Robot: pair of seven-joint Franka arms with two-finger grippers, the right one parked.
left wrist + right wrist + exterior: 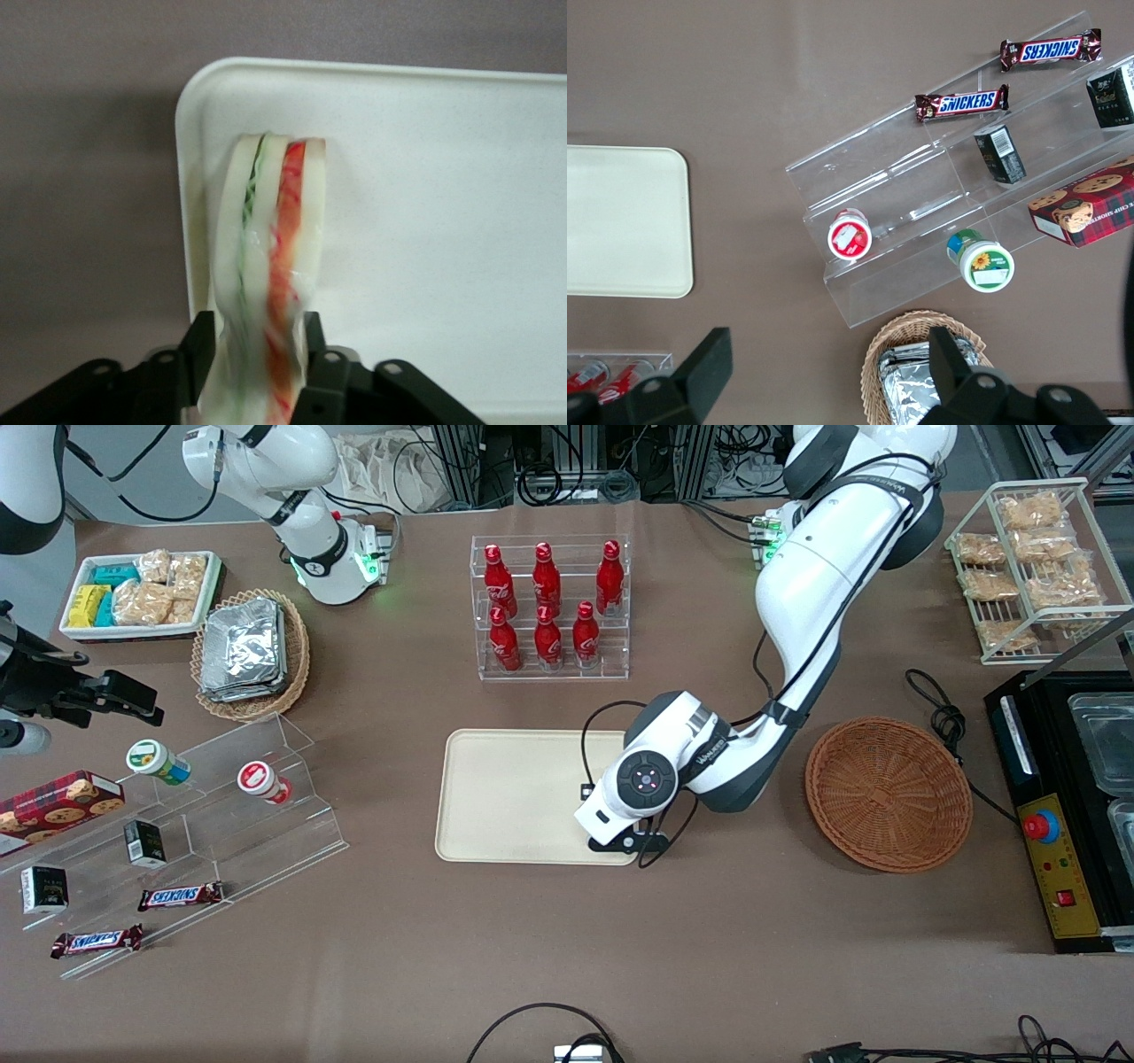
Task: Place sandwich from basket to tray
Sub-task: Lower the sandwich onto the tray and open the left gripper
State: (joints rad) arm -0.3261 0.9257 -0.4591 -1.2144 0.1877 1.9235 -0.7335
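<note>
My left gripper (259,350) is shut on the sandwich (270,257), a wedge of white bread with green and red-orange filling at its edge. It holds the sandwich over a corner of the cream tray (443,221). In the front view the gripper (620,837) hangs low over the tray (514,797) at its edge nearest the round reddish-brown basket (889,793); the wrist hides the sandwich there. The basket holds nothing.
A clear rack of red bottles (549,607) stands farther from the front camera than the tray. A clear stepped shelf (221,815) with snacks lies toward the parked arm's end. A black machine (1067,806) stands beside the basket.
</note>
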